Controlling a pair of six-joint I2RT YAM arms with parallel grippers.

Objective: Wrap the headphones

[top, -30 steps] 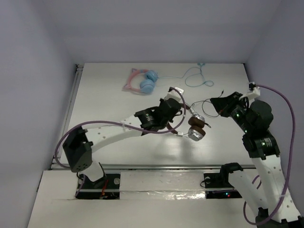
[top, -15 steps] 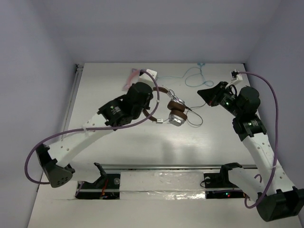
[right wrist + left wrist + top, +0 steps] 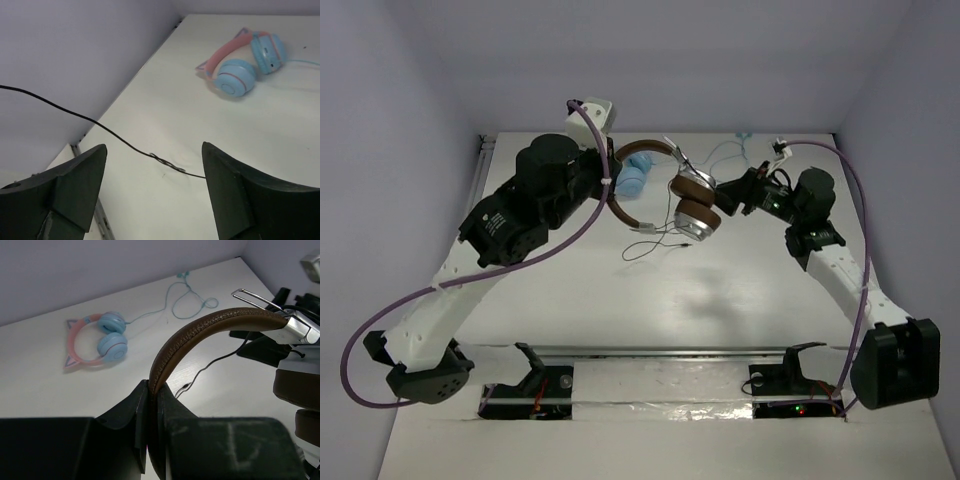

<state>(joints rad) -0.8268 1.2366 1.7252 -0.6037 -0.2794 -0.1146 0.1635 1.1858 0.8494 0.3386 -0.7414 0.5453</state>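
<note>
Left wrist view: the left gripper (image 3: pixel 152 390) clamps the headphones (image 3: pixel 295 332) by the likely stiff headband (image 3: pixel 200 330), a sound hold, while the limp, light cable (image 3: pixel 215 362) dangles and the right gripper (image 3: pixel 152 150) gapes.

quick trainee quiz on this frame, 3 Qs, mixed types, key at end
1. True or false: the left gripper is shut on the brown headband of the headphones.
2. Pick one. The right gripper is: A) shut on a black cable, B) open, C) shut on an ear pad.
3. Fill in the blank: the light blue and pink headphones lie on the ___.

Key: 1 true; 2 B; 3 table.
</note>
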